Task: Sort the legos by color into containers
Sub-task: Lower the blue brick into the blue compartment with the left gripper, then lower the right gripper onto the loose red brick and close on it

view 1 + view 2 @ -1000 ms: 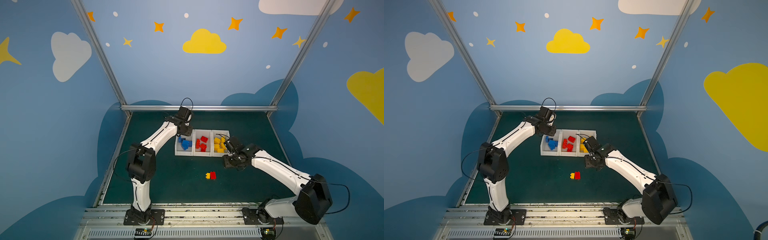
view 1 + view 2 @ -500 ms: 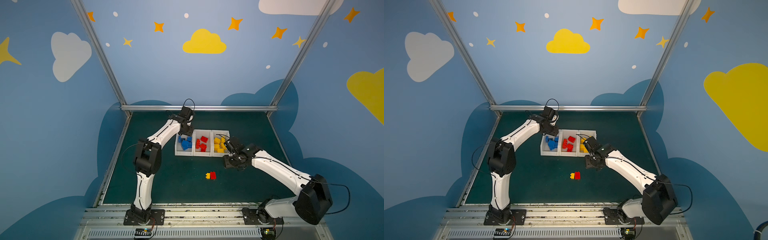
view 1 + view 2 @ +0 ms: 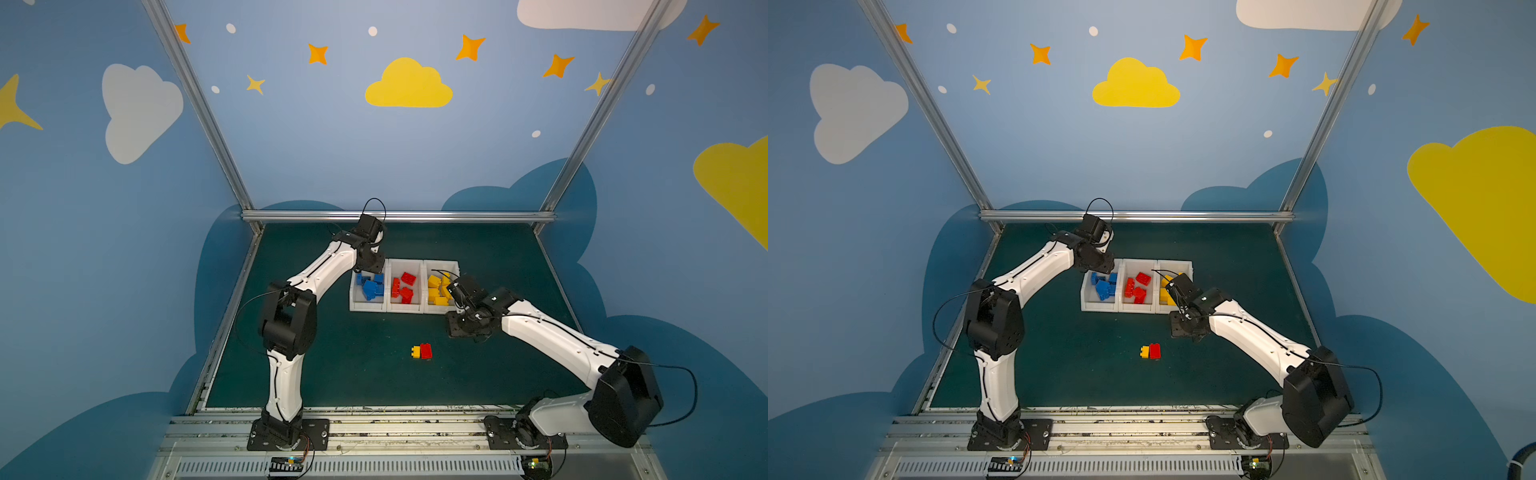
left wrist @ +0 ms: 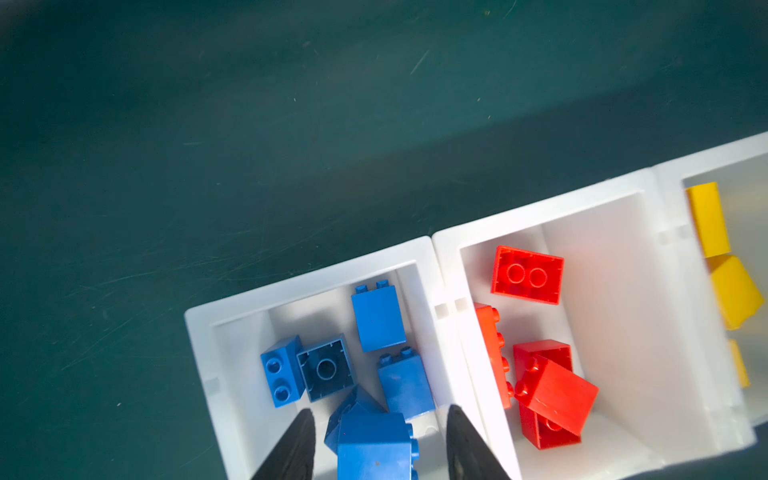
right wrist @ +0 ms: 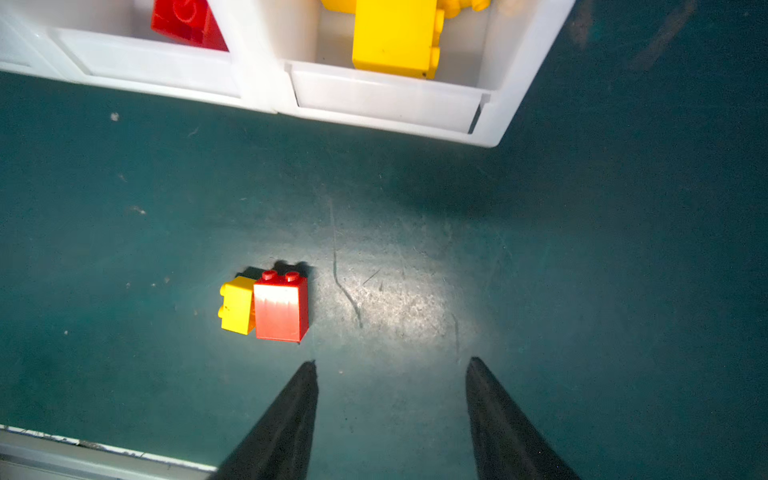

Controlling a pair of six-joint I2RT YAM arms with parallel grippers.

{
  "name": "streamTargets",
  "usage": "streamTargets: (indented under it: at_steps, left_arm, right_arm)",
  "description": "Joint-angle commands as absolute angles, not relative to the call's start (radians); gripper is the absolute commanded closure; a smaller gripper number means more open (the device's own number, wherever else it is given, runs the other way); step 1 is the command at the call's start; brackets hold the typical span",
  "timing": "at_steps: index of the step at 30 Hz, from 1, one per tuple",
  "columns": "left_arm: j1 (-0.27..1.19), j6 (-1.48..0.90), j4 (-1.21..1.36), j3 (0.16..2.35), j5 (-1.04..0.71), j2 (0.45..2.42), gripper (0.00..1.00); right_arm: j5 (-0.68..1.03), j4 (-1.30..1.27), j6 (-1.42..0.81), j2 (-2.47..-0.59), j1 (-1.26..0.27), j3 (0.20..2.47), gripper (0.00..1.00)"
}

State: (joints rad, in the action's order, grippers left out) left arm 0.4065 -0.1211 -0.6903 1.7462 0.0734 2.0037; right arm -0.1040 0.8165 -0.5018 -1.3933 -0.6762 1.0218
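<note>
Three joined white containers hold sorted legos: the blue bin [image 3: 368, 308], the red bin [image 3: 405, 309] and the yellow bin [image 3: 441, 263]. My left gripper [image 4: 380, 409] hangs open over the blue bin. A blue brick [image 4: 374, 444] lies on the blue pile between its fingers, with a gap on each side. A red brick [image 5: 280, 309] and a smaller yellow brick [image 5: 237, 305] lie touching on the green mat, also seen in both top views. My right gripper [image 5: 392, 360] is open and empty, just short of that pair and off to one side.
The right arm's wrist [image 3: 471, 322] hovers in front of the yellow bin's low front lip [image 5: 386, 102]. A metal rail [image 3: 332, 409] runs along the mat's near edge. Blue walls with aluminium posts [image 3: 399, 216] close the back and sides.
My left gripper has opened over the blue bin and let go of the blue brick. The left arm's elbow has swung inward. The right arm has stayed still.
</note>
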Motion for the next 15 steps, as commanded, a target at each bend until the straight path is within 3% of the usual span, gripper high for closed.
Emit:
streamTargets:
  at_steps: [1, 15]
  left_arm:
    - [0.401, -0.136, -0.674, 1.725, 0.052, 1.942, 0.48]
    - [0.396, -0.209, -0.572, 1.472, 0.028, 1.701, 0.47]
  right_arm:
    - [-0.079, 0.812, -0.523, -1.422, -0.683, 1.004, 0.42]
    - [-0.038, 0.750, -0.566, -1.618, -0.851, 0.987, 0.42]
